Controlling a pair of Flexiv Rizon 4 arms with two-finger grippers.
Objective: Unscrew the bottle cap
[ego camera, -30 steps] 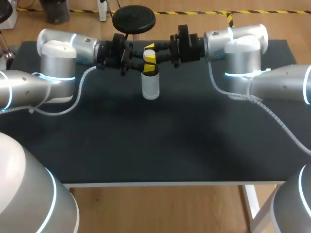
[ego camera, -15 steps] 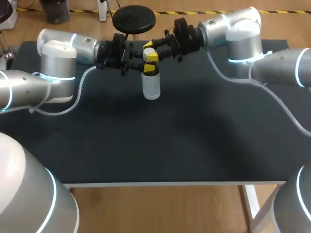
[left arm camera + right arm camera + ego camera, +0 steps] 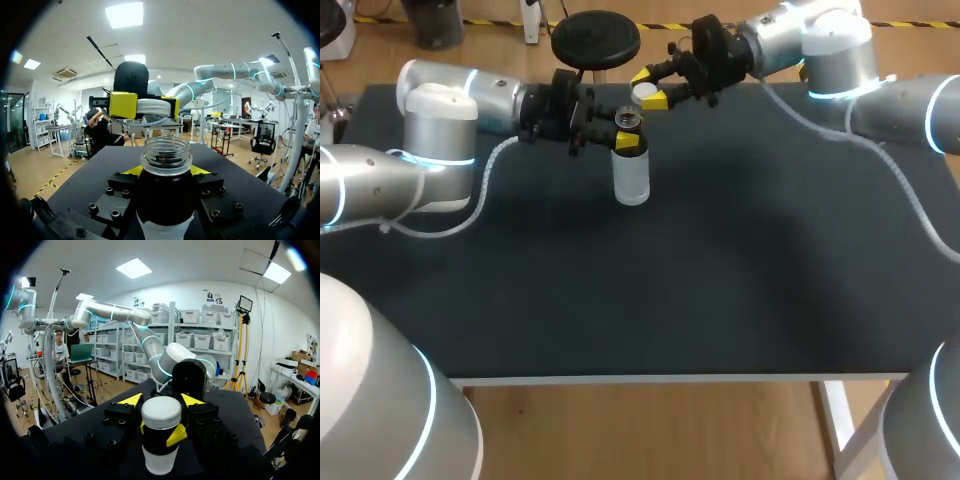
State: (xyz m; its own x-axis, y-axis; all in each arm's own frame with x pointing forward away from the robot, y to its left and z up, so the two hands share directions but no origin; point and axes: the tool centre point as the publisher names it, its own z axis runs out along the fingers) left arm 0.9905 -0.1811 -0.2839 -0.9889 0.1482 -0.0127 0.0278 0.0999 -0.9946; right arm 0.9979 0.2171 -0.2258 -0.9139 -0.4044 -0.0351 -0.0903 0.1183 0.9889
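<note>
The bottle (image 3: pixel 631 178) stands upright near the far edge of the table (image 3: pixel 720 290), about midway along it. The left gripper (image 3: pixel 626 138) is closed around its neck from two sides, just under the open mouth. The cap (image 3: pixel 644 92) is off and sits in the air just above and behind the mouth, pinched between the narrowly spread fingers of the right gripper (image 3: pixel 648 88). The unscrewing itself looks done. The main risk now is probably the cap, which is small and smooth and held only at its rim. A quick swing or a slight loosening could drop it, and this close to the far edge it could roll off the table. The bottle could also tip if the left fingers let go unevenly or drag the neck sideways. I cannot tell whether it holds anything that might spill. The two wrists sit close together, so a careless retreat could knock them together. A pale hose (image 3: pixel 490 170) trails over the table beside the left arm, well apart from the bottle.
</note>
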